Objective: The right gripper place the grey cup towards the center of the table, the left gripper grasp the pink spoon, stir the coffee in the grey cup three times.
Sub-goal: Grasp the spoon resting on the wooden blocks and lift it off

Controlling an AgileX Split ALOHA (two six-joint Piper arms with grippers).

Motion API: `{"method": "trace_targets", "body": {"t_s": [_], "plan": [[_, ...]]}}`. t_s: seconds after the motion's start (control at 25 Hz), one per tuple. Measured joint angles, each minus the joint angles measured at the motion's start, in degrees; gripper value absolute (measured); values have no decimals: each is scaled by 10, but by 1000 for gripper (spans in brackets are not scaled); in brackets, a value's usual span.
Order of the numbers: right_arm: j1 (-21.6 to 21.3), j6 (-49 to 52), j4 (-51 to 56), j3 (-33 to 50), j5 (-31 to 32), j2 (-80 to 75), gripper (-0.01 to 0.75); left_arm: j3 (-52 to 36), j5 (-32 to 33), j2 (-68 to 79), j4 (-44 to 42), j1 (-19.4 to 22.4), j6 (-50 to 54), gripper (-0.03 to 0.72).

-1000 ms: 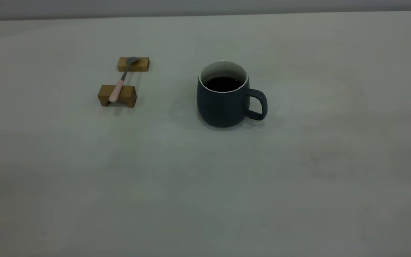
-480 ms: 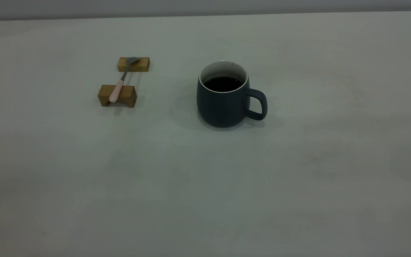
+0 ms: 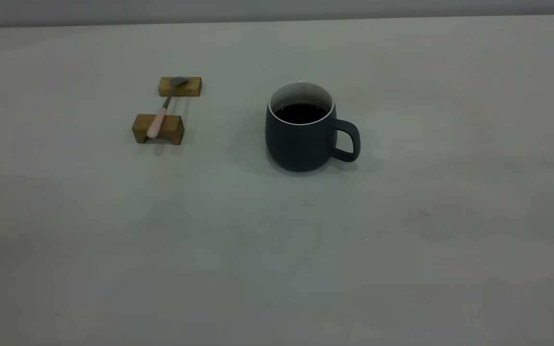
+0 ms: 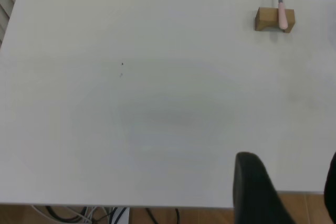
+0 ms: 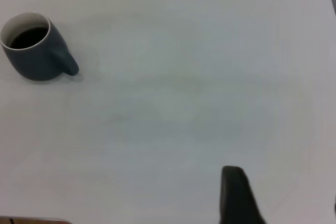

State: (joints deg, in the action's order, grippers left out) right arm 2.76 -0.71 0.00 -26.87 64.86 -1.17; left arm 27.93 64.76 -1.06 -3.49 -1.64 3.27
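You have one grey cup upright mid-surface, holding coffee, handle toward the right arm. One pink spoon bridges two wooden blocks, well apart from the cup. Left hand: released, near the surface edge. Right hand: also released, far from the cup.

Both tools cut off (one finger each).

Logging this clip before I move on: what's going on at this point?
Nothing is being handled yet. The grey cup of coffee stands on the table, handle toward the right arm's side. The pink spoon lies across two wooden blocks on the left arm's side. The left hand and right hand hang back near the table's edge, far from both, each open.
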Motion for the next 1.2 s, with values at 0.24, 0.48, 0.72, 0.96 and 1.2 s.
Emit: {"method": "trace_targets", "body": {"t_s": [0.24, 0.48, 0.72, 0.96, 1.2], "plan": [[0, 0, 0, 0, 0, 0, 335, 0, 0, 0, 0, 0, 0, 400], [0, 0, 0, 0, 0, 0, 232, 0, 0, 0, 0, 0, 0, 400], [0, 0, 0, 0, 0, 0, 213, 17, -26, 89, -16, 0, 37, 422], [0, 0, 0, 0, 0, 1, 216, 58, -155, 346, -27, 0, 63, 607], [0, 0, 0, 0, 0, 1, 224, 120, -283, 604, -6, -1, 65, 678]]}}
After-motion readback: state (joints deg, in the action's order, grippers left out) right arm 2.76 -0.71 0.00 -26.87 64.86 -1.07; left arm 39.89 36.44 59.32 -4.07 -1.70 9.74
